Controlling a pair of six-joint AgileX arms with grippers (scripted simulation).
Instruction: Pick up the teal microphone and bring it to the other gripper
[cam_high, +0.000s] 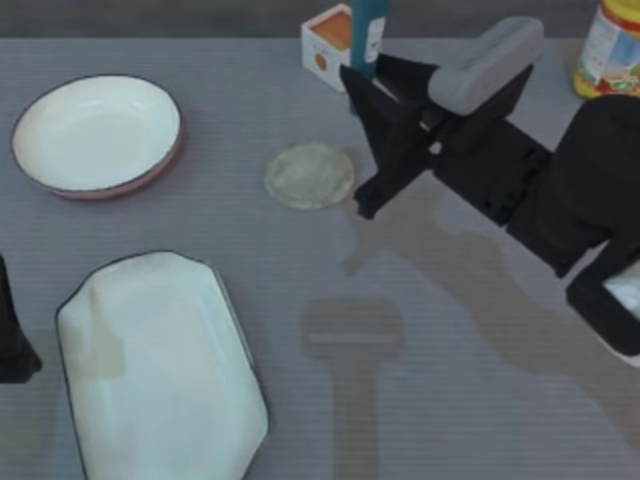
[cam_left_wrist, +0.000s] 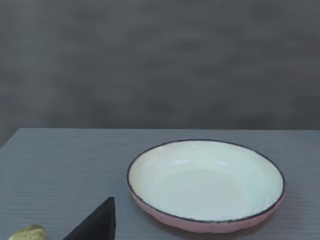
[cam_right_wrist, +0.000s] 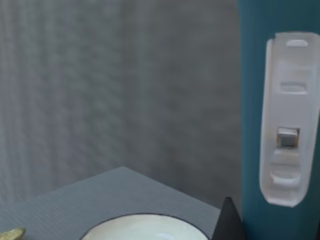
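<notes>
Right gripper (cam_high: 362, 95) clamped on the mic (cam_high: 367, 30), up beside the box (cam_high: 330, 45). Best carried level and slow toward left gripper (cam_high: 15, 345), parked far from the box, fingers unclear.

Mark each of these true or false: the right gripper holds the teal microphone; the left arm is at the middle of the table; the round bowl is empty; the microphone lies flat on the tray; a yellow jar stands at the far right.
1. The right gripper holds the teal microphone: true.
2. The left gripper is at the table's middle: false, it sits parked at the left edge.
3. The round bowl is empty: true.
4. The microphone lies flat on the white tray: false, it is up in the right gripper.
5. A yellow jar stands at the far right: true.
</notes>
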